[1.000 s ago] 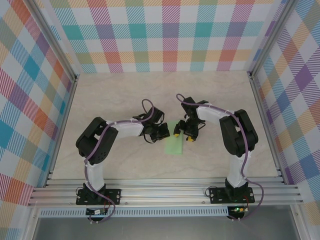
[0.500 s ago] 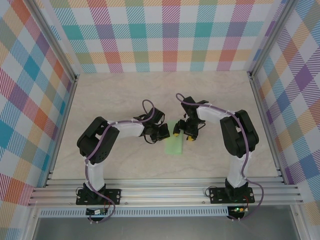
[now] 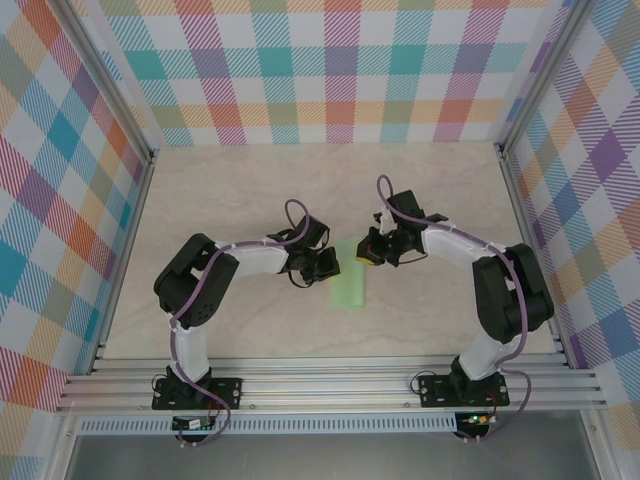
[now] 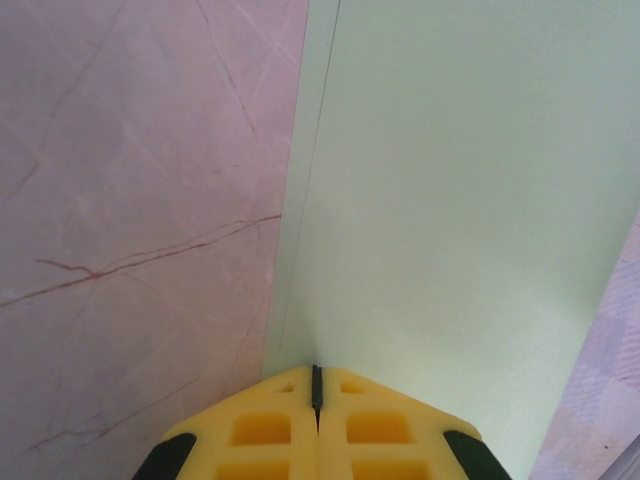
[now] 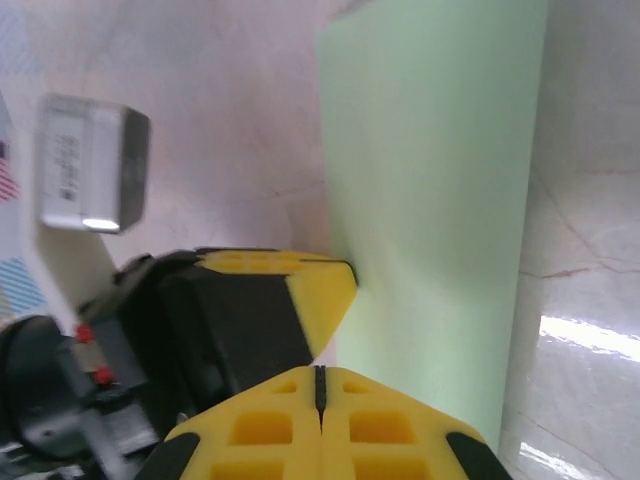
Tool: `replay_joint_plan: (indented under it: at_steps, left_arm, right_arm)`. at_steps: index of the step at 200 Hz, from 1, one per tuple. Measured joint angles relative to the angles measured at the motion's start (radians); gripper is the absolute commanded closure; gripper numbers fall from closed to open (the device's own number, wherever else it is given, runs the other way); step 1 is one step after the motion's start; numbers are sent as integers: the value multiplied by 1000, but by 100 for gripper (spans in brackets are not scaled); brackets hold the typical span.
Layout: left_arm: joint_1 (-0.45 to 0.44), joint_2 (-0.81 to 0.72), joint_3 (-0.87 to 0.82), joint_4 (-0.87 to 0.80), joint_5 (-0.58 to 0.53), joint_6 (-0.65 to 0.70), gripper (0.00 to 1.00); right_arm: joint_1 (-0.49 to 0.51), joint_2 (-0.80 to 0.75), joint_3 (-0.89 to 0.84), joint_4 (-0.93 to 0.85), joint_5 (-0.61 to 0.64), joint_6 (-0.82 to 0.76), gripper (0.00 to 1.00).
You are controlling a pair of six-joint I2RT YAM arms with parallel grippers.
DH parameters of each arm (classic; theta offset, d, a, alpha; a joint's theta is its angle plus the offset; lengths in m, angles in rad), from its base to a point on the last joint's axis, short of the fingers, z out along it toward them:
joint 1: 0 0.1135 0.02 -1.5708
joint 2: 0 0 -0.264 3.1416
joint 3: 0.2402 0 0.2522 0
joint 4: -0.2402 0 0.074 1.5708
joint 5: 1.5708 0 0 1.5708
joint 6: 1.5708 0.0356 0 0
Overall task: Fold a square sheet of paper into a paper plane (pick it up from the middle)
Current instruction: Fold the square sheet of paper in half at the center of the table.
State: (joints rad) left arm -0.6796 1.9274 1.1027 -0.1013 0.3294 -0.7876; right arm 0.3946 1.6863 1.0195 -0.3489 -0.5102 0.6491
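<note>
Plaid walls of teal, orange and purple [image 3: 340, 70] enclose a pale marbled table [image 3: 240, 200]. A pale-green sheet of thin paper [image 3: 349, 290] lies flat near the middle of the table, folded into a long narrow strip, with a layer edge running along its left side in the left wrist view.

The only writing is small print on a white label [image 5: 88, 165] on a grey block in the right wrist view, and it is too blurred to read.

The left claw [image 3: 331, 265] is closed, its yellow tips pressed together and touching the strip's left edge. I cannot tell whether it pinches paper.

The right claw [image 3: 362, 252] is also closed and holds nothing, sitting just off the strip's far right corner. A second ago it was spread down at the table, astride the strip's right edge. Since then it has closed and drawn back, and its elbow has swung outward to the right. The left arm and the paper have kept their places.
</note>
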Motion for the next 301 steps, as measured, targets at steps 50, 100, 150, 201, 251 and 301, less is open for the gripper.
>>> replay_joint_plan:
  at_steps: [50, 100, 150, 201, 251, 301]
  left_arm:
    - [0, 0, 0, 0, 0, 1, 100]
    - [0, 0, 0, 0, 1, 11, 100]
    - [0, 0, 0, 0, 2, 19, 100]
    - [0, 0, 0, 0, 2, 19, 100]
    - [0, 0, 0, 0, 2, 23, 100]
    - [0, 0, 0, 0, 2, 23, 100]
  right_arm:
    - [-7, 46, -51, 65, -39, -6, 98]
    - [-26, 67, -93, 109, -56, -31, 96]
    - [-48, 91, -148, 145, -56, -82, 96]
    - [-56, 101, -185, 192, -68, -134, 95]
    - [-56, 75, -200, 208, -81, -145, 93]
    - [-56, -29, -206, 256, -165, -130, 93]
